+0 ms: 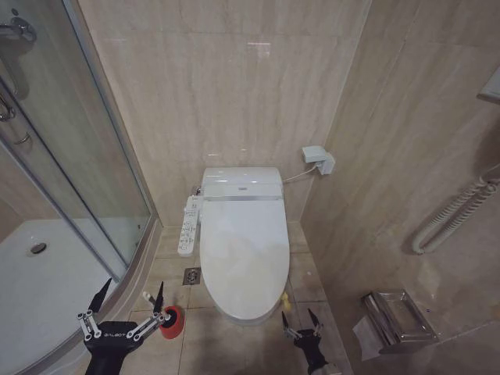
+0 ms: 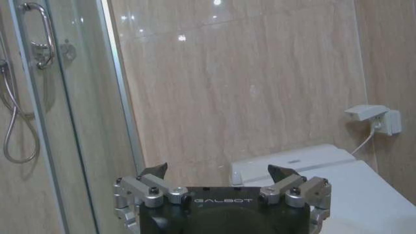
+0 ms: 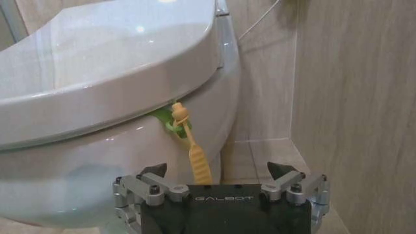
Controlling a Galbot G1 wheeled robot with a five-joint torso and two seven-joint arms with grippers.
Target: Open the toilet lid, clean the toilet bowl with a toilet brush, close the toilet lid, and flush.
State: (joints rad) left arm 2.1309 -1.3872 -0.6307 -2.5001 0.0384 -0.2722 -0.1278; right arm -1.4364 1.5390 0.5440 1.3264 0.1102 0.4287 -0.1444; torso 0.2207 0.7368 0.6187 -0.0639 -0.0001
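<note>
Right claw (image 1: 301,320) low in the head view, just off the front right of the toilet, fingers spread with nothing between them. From its wrist camera the right claw (image 3: 222,170) sits close under the rim, and the yellow-green strap (image 3: 192,146) hangs down between its two fingertips, not pinched; touching or not, cannot tell. Strap is knotted to a green loop at the lid's right edge.

Left claw (image 1: 129,298) low at the front left, over the floor by the shower tray (image 1: 47,289), fingers spread wide, empty. Red cup holder (image 1: 172,322) stands on the floor tiles just beside its right-hand fingertip, partly covered by the claw linkage. Thin white stick of the toilet brush (image 1: 148,297) lies near the same fingertip; bristle head hidden.

Toilet lid (image 1: 244,250) is down, closed flat over the toilet bowl (image 3: 97,165), glossy white. Narrow button panel (image 1: 188,225) runs along the toilet's left side. Floor drain (image 1: 191,275) sits between panel and holder.

Further out: glass shower door (image 2: 71,97) on the left, wall socket box (image 1: 319,158) with a cord behind the toilet, paper holder (image 1: 398,316) on the right wall
</note>
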